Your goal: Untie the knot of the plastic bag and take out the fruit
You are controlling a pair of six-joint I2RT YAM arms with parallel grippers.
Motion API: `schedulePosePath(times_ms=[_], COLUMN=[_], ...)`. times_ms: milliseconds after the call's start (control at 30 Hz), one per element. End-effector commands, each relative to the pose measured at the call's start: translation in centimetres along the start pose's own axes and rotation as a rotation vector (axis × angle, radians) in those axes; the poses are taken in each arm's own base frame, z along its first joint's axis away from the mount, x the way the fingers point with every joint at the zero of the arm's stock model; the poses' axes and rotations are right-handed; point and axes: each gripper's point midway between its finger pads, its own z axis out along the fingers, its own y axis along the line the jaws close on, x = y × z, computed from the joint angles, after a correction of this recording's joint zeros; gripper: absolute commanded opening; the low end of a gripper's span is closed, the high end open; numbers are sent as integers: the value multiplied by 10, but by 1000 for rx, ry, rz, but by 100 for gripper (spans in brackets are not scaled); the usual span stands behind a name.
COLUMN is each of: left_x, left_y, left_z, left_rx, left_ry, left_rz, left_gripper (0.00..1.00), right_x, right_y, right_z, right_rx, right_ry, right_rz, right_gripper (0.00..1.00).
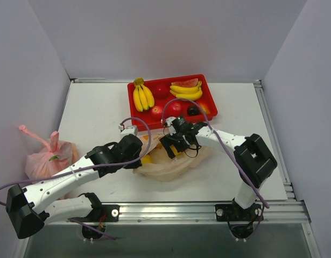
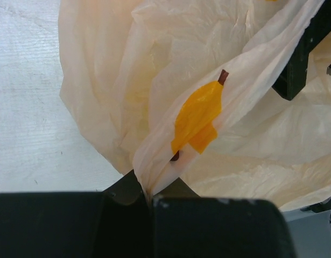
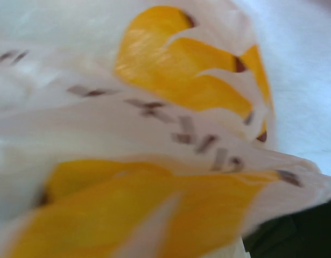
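The cream plastic bag (image 1: 173, 161) lies crumpled at the table's middle. My left gripper (image 1: 139, 141) is at the bag's left edge, shut on a fold of its film (image 2: 154, 166), which carries a yellow printed mark. That fold runs taut to my right gripper (image 1: 175, 142), which reaches into the bag's open mouth. Bag film (image 3: 154, 123) pressed against the right wrist camera hides its fingers. No knot shows. A yellow round shape (image 1: 147, 159) shows through the film. Red apples (image 1: 157, 111), a dark plum (image 1: 192, 110) and an orange (image 1: 204, 109) lie in the red tray (image 1: 208, 91).
The tray stands at the back middle with two banana bunches (image 1: 142, 97) and a watermelon slice (image 1: 187, 83). A pinker bag (image 1: 47, 158) with knotted handles sits at the left wall. Grey walls close in three sides; a metal rail runs along the near edge.
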Motion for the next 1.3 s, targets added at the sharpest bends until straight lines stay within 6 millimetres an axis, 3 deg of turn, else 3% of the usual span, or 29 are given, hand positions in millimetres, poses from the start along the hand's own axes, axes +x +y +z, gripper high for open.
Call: schedulePosePath(times_ms=[0, 67, 167, 400, 500, 633, 667, 833, 1100, 1200, 1233, 1267], left_x=[-4, -3, -2, 6, 7, 5, 5, 4, 4, 4, 3, 3], left_y=[-10, -10, -8, 2, 6, 9, 9, 11, 10, 10, 10, 10], left_z=[4, 6, 8, 11, 11, 9, 8, 6, 5, 4, 5, 5], left_rx=[37, 35, 29, 2, -2, -10, -10, -12, -5, -3, -6, -6], left_ry=[-12, -7, -8, -10, -16, -29, -31, -39, -37, -40, -40, -40], left_rz=[-9, -5, -9, -19, -25, -38, -42, -64, -71, -74, -76, -76], left_gripper=[4, 4, 4, 4, 4, 4, 4, 4, 4, 4, 4, 4], right_x=[-15, -17, -23, -45, -48, -49, -47, -54, -39, -34, -39, -38], right_y=[44, 67, 81, 39, 55, 71, 74, 100, 90, 88, 89, 89], right_z=[-14, -27, -48, -91, -103, -91, -81, -56, -3, -1, -10, -14], right_rx=[-253, -397, -483, -119, -140, -183, -186, -256, -140, -135, -147, -151], right_ry=[-46, -67, -117, -301, -338, -304, -273, -211, -116, -115, -143, -152], right_rz=[-52, -87, -112, -127, -155, -119, -104, 39, 176, 163, 147, 138], right_gripper=[95, 95, 95, 99, 98, 95, 95, 100, 99, 88, 83, 69])
